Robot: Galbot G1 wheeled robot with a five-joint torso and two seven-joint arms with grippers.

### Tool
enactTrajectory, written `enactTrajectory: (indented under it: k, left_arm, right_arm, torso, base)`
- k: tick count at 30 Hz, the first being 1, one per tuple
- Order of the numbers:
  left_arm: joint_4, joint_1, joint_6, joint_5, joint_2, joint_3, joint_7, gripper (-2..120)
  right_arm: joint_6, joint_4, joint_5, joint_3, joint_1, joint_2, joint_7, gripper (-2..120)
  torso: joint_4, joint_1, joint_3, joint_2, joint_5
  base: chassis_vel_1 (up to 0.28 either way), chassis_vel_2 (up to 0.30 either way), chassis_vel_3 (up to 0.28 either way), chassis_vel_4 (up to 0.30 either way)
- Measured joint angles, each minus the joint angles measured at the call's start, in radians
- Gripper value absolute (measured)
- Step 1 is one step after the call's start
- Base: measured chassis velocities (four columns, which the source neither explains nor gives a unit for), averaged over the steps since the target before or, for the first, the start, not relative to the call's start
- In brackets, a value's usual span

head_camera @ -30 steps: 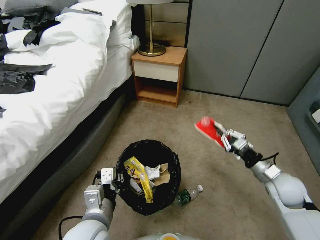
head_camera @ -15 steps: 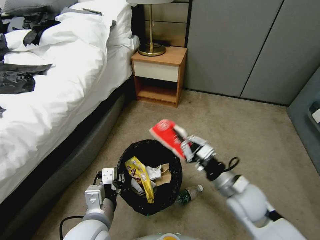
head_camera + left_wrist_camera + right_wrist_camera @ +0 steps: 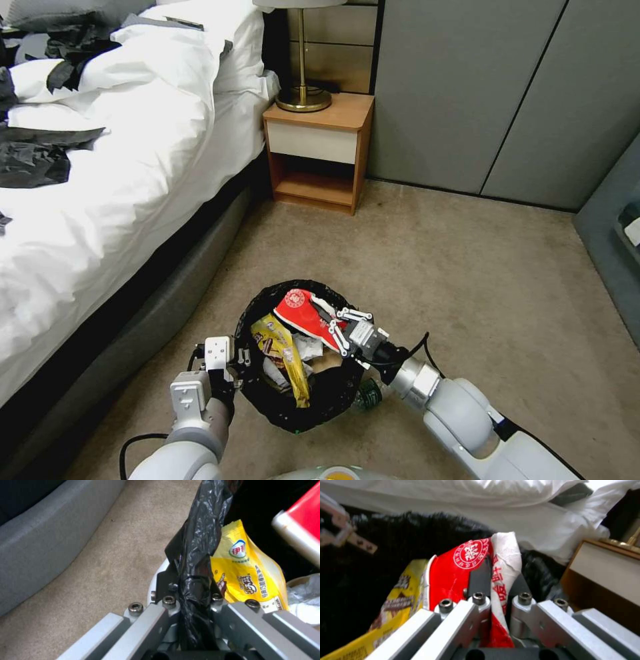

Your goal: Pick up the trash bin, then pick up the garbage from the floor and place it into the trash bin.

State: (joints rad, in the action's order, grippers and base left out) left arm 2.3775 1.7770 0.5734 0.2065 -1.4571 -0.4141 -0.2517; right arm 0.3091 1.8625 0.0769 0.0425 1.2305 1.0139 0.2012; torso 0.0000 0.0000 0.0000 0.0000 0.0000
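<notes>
A: L side first. What's nearest?

B: Left gripper (image 3: 230,363), low at the near-left edge of the trash bin (image 3: 333,400). Jaws clenched on the rim, black bag liner (image 3: 196,542) pinched between the fingers; white plastic just visible behind it in the left wrist view.

A: And the bin itself?

B: On the carpet (image 3: 480,267) right in front of the robot, beside the bed (image 3: 100,200). Inside: yellow snack wrapper (image 3: 283,347) standing tilted, white tissues (image 3: 305,345) and a brown paper bag (image 3: 327,357) next to it.

A: R arm?

B: Right gripper (image 3: 330,320) reaches in over the bin's mouth from the right rim. Fingers closed on the red packet (image 3: 300,310); right wrist view shows the packet's white edge squeezed between the pads (image 3: 480,580). Packet sits over the far half of the opening, above the wrapper. Can't tell if it touches the stuff below.

A: Anything left on the floor?

B: One clear bottle (image 3: 370,393), green label, lying on the carpet just right of the bin, partly under the R forearm.

A: Farther back?

B: Wooden nightstand (image 3: 317,150) w/ a brass lamp (image 3: 303,93) at the head of the bed, grey wall panels (image 3: 500,93) behind. Black clothing (image 3: 33,160) on the white duvet.
</notes>
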Motion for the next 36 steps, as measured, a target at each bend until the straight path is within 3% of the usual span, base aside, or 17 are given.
enactTrajectory:
  k: [18,29,31,36]
  left_arm:
    - [0.006,0.004,-0.001,-0.003,-0.006,0.01,0.0,0]
    - [0.01,0.009,-0.001,-0.004,-0.006,0.012,0.003,0]
    - [0.01,0.008,-0.001,-0.003,-0.005,0.012,0.005,0]
    - [0.01,0.001,-0.001,0.0,-0.004,0.012,0.006,0]
  right_arm:
    - [-0.02,-0.16,-0.038,0.13,-0.083,0.04,-0.004,0]
    - [-0.025,-0.257,-0.049,0.157,-0.111,0.066,-0.013,0]
    - [-0.026,-0.252,-0.049,0.157,-0.11,0.062,-0.016,2]
    - [-0.041,-0.202,-0.04,0.145,-0.098,0.037,-0.023,22]
  torso:
    - [0.0,0.0,0.0,0.0,0.0]
    - [0.0,0.0,0.0,0.0,0.0001]
    - [0.0001,0.0,0.0,0.0,0.0]
    - [0.0001,0.0,0.0,0.0,0.0]
  base:
    - [0.0,0.0,0.0,0.0]
    - [0.0,0.0,0.0,0.0]
    - [0.0,0.0,0.0,0.0]
    - [0.0,0.0,0.0,0.0]
